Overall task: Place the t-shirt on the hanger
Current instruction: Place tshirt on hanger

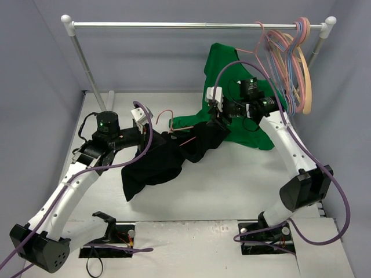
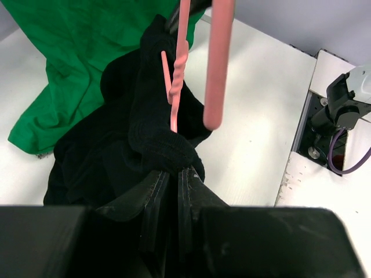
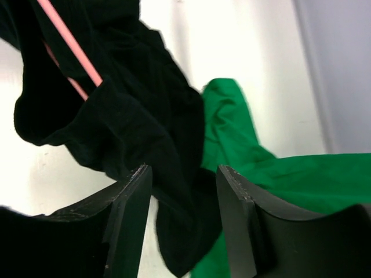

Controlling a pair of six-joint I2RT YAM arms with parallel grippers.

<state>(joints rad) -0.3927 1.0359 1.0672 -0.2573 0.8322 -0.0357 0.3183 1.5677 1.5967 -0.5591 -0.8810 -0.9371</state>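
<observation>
Closest to the left wrist lens, my left gripper (image 2: 174,176) is clamped on a bunched fold of the black t-shirt (image 2: 116,150). The pink hanger (image 2: 181,58) rises out of the cloth just beyond the fingertips. From above, the shirt lies strung between my two arms over the table (image 1: 232,185). My right gripper (image 3: 184,171) stands parted with black cloth showing in the gap, beside the green t-shirt (image 3: 232,121). I cannot tell whether it touches the cloth.

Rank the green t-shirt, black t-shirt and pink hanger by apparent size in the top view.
1. Green t-shirt and black t-shirt: look alike; the right arm hides part of the green one, so unranked.
2. Pink hanger: smallest, mostly buried in cloth.
</observation>
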